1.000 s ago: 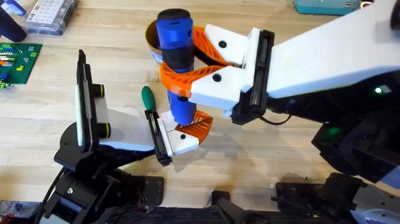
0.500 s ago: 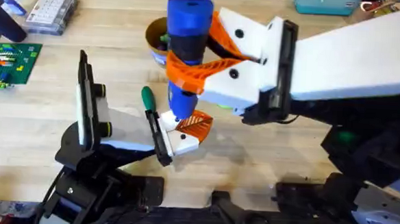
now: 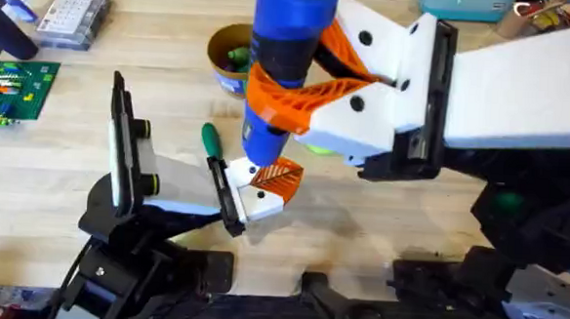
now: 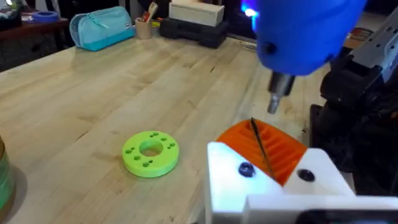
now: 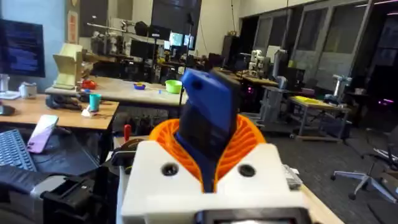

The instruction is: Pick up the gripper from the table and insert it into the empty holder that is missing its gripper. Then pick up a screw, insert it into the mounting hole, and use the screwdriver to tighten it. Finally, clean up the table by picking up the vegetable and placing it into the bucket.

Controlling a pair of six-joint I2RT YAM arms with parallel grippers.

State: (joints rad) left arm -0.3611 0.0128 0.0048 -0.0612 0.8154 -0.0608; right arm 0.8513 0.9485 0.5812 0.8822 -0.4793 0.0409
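Note:
My right gripper (image 3: 274,93) is shut on the blue screwdriver (image 3: 290,28), its orange pads clamped round the black band. The tool stands upright, and its metal bit (image 4: 274,101) hangs just above my left gripper (image 3: 274,181). The white block with a black edge strip at the end of my left arm is the holder (image 3: 260,205). The orange ribbed gripper (image 4: 283,149) sits in it. The orange pads lie together with a thin dark seam between them. Two dark screw heads (image 4: 245,169) show in the white block. A dark green oblong vegetable (image 3: 211,139) lies beside the left gripper. The bucket (image 3: 216,46) stands behind with something green inside.
A lime-green disc with holes (image 4: 150,151) lies on the table just beyond the left gripper. A clear parts box (image 3: 73,14) and a green baseplate (image 3: 13,89) sit at the far left. A teal case (image 3: 464,5) is at the back right.
My right arm has lifted the screwdriver up and to the right, so its nose has risen off the orange gripper and the bucket is uncovered. The left arm has not moved.

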